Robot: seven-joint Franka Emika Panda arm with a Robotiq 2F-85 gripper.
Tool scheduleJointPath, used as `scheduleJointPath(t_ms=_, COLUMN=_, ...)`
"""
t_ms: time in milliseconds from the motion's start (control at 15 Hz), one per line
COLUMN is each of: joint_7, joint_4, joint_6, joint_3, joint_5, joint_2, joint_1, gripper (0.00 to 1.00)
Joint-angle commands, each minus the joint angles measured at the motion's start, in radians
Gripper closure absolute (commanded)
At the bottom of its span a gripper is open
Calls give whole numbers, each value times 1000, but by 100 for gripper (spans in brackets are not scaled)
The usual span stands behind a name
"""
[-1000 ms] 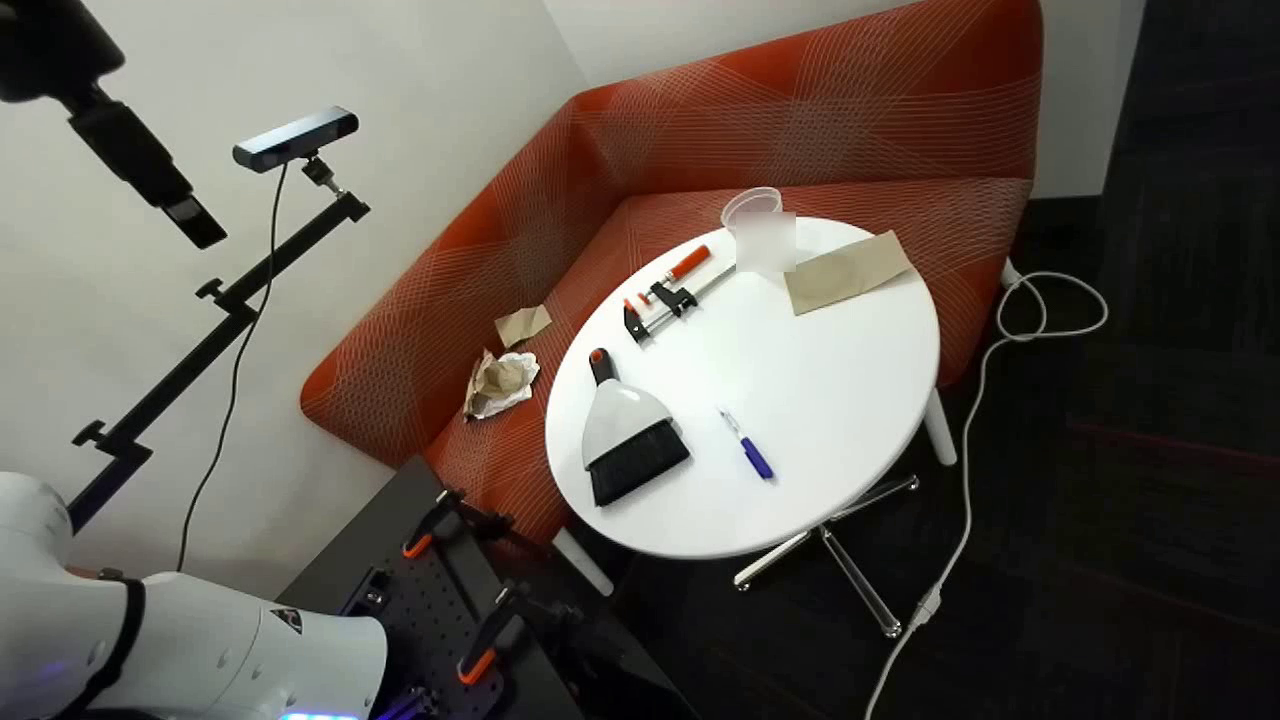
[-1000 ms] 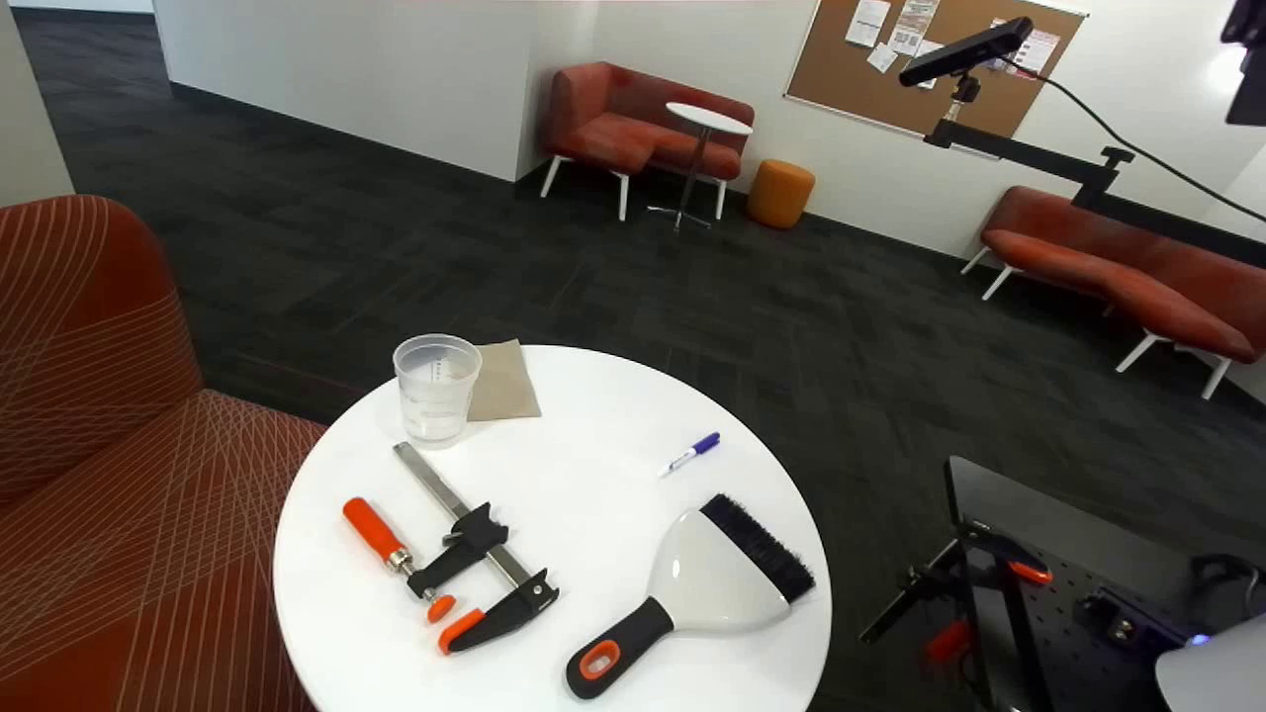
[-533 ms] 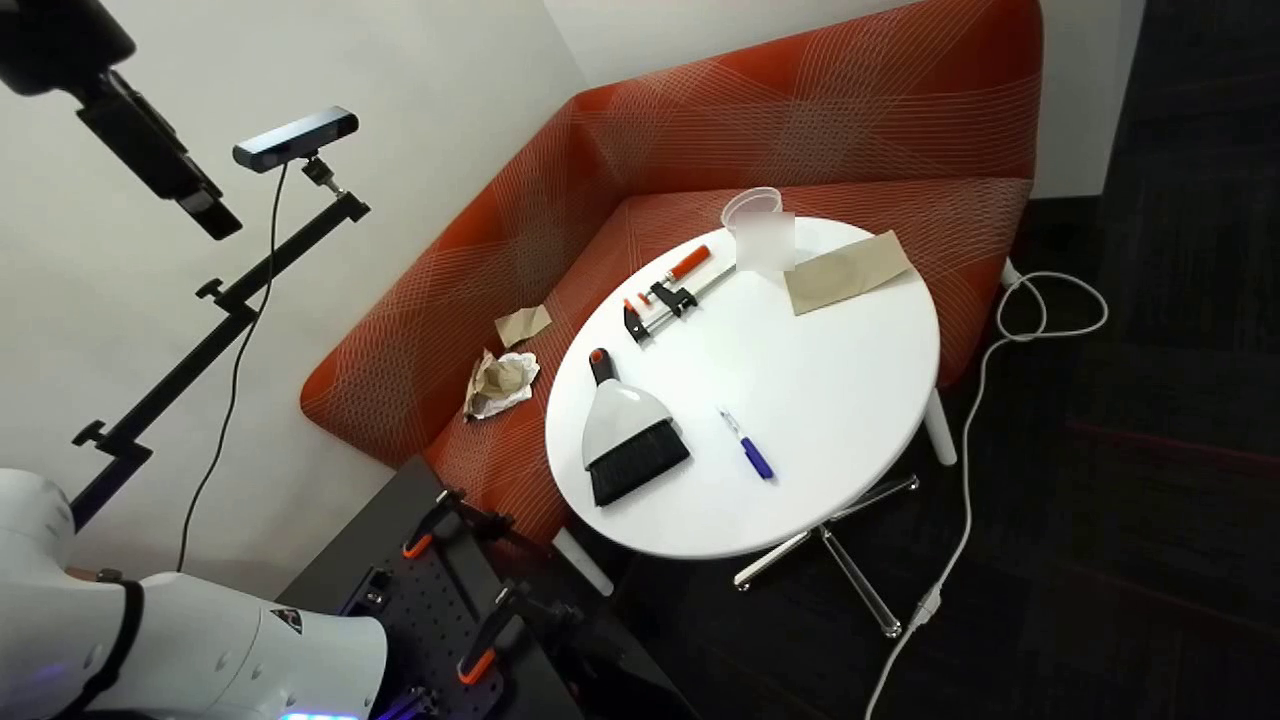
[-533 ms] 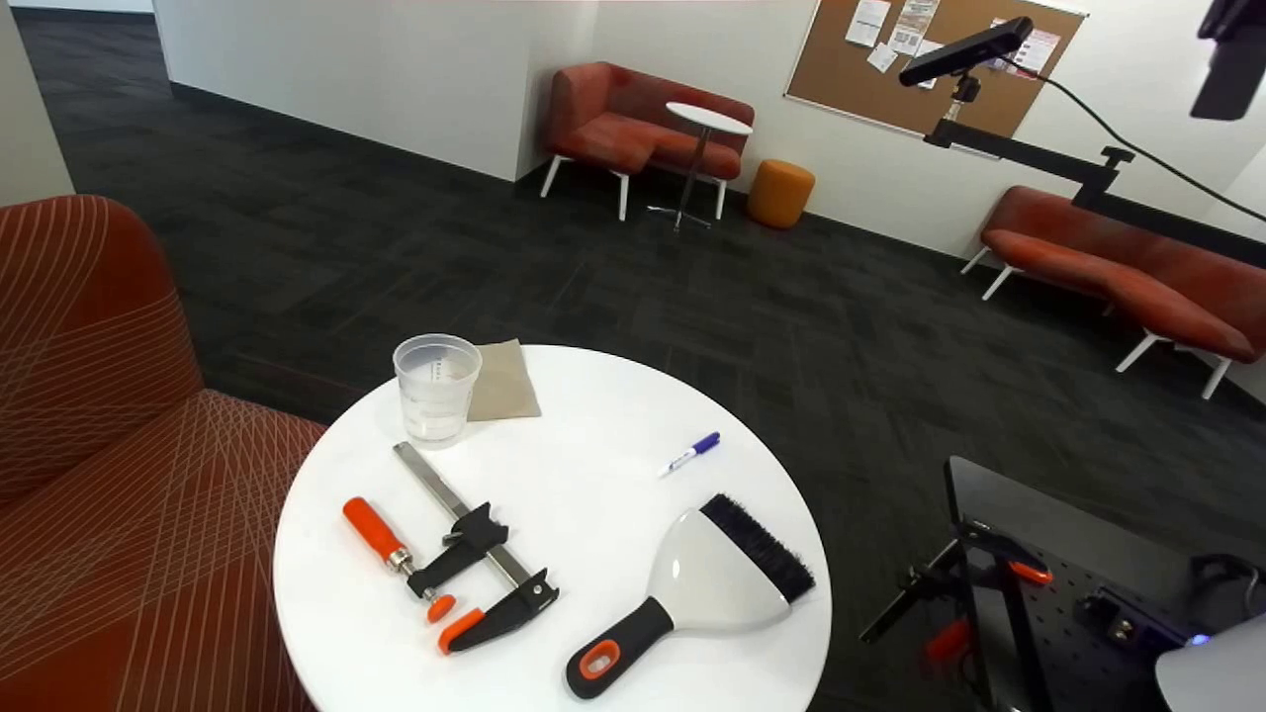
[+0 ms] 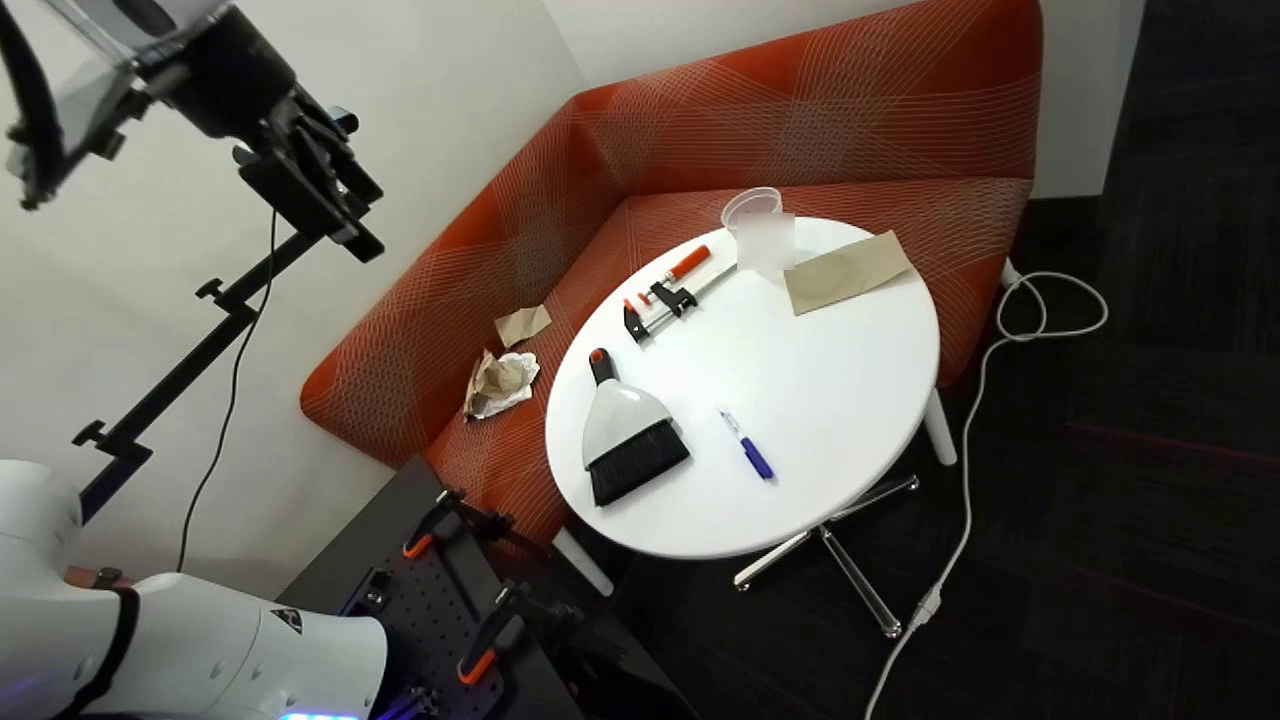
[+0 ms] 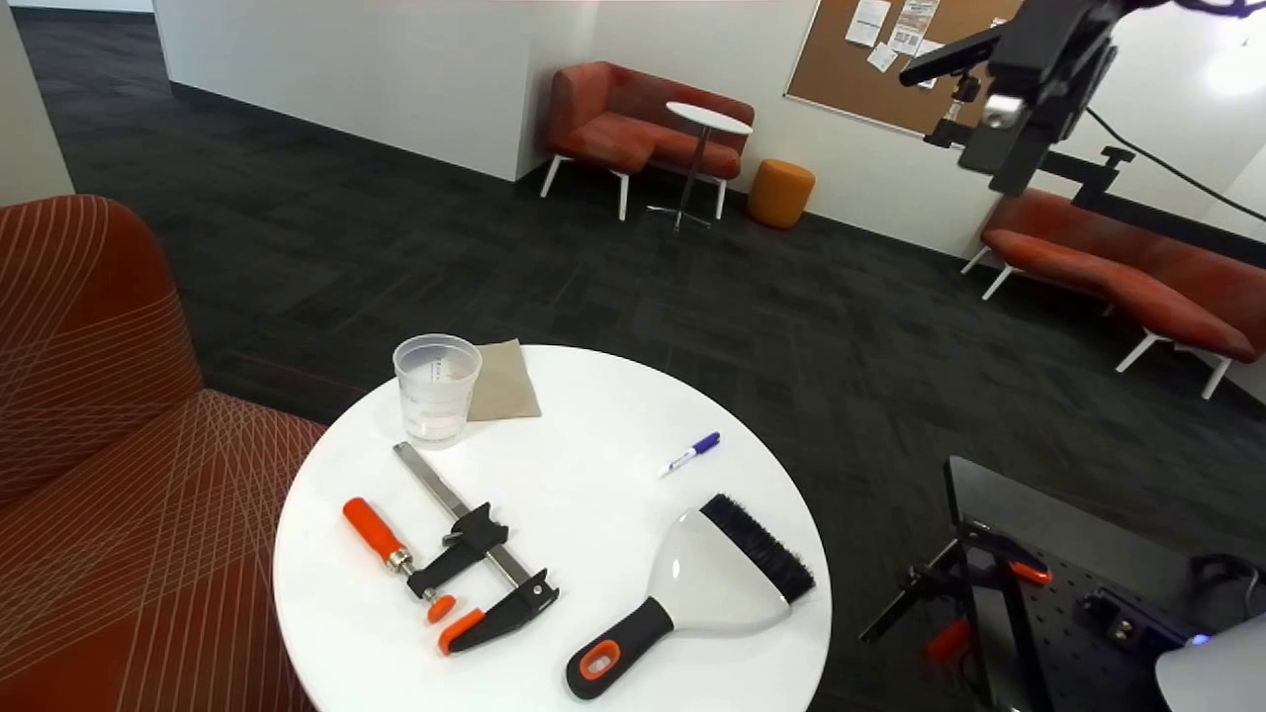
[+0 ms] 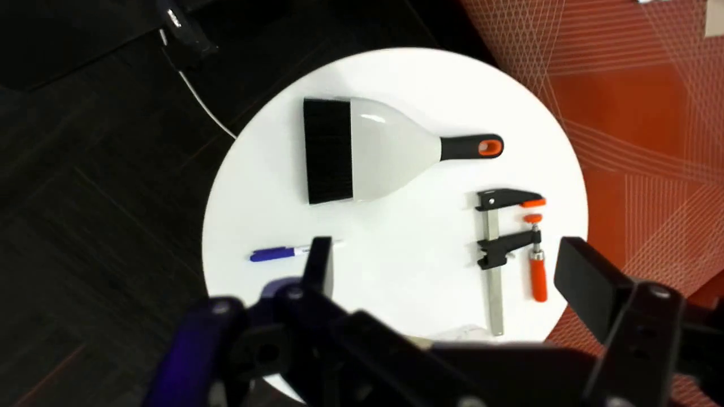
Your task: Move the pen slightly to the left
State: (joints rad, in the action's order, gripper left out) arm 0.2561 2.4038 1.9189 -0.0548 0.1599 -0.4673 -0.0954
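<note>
The blue pen with a paler end lies flat on the white round table point(image 5: 830, 360). It shows in both exterior views point(image 5: 757, 458) point(image 6: 703, 445), near the table edge and beside the brush. In the wrist view the pen point(image 7: 274, 254) is left of centre, and the left finger covers part of its pale end. My gripper is high in the air, well above and away from the pen, in both exterior views point(image 5: 368, 220) point(image 6: 1001, 168). In the wrist view my gripper point(image 7: 447, 243) is wide open, with nothing between the fingers.
A white dustpan point(image 6: 717, 583) with black brush lies beside the pen. A clamp with an orange handle point(image 6: 480, 534), a clear cup point(image 6: 435, 391) and brown paper point(image 6: 504, 386) are on the table. A camera boom point(image 5: 180, 375) stands behind the gripper in an exterior view.
The gripper has moved further into both exterior views, towards the table side, and now overlaps the camera boom. The pen and the other table things have not moved.
</note>
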Motion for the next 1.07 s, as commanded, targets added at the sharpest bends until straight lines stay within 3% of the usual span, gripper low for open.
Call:
scheduleJointPath(t_ms=0, joint_7=145, joint_4=32, joint_6=161, joint_3=20, joint_5=3, joint_2=99, joint_1=-47, gripper=0)
scheduleJointPath(t_ms=333, joint_7=380, joint_4=54, joint_6=378, joint_3=26, joint_5=-24, joint_2=264, joint_1=-79, gripper=0)
scheduleJointPath(t_ms=533, joint_7=534, joint_4=48, joint_6=438, joint_3=15, joint_5=-53, joint_2=347, joint_1=-76, gripper=0)
scheduleJointPath(t_ms=667, joint_7=484, joint_4=55, joint_6=414, joint_3=-6, joint_5=-37, joint_2=331, joint_1=-56, gripper=0)
scheduleJointPath(t_ms=1000, joint_7=518, joint_4=48, joint_6=417, joint_3=-9, joint_5=-38, joint_2=367, joint_1=-53, gripper=0)
